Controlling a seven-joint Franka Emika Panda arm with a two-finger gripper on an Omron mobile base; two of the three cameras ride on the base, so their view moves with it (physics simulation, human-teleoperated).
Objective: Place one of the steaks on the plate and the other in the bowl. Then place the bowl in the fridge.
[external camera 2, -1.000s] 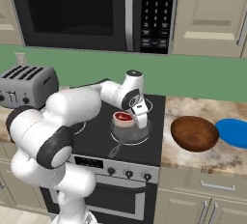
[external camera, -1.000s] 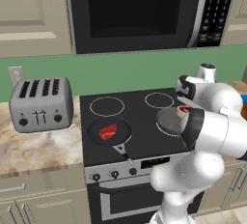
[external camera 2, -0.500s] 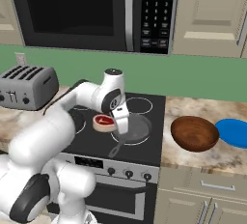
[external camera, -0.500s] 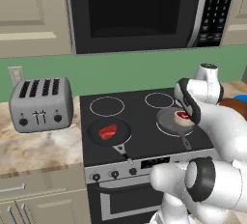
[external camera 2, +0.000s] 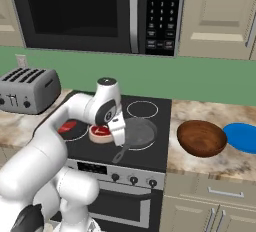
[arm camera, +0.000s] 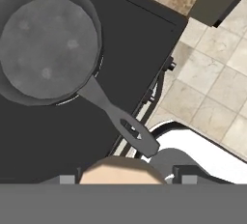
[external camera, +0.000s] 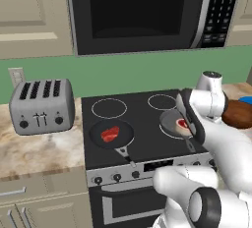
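Two steaks are in play: the fat-rimmed steak [external camera 2: 101, 133] is pinched in the gripper [external camera 2: 107, 135], lifted above the stove [external camera 2: 150, 146] beside the emptied grey pan [arm camera: 46, 49], while the all-red steak [external camera: 110, 134] lies in the black pan [external camera: 111, 134]. The brown bowl [external camera 2: 201, 138] and blue plate [external camera 2: 242, 137] sit side by side on the counter [external camera 2: 215, 113].
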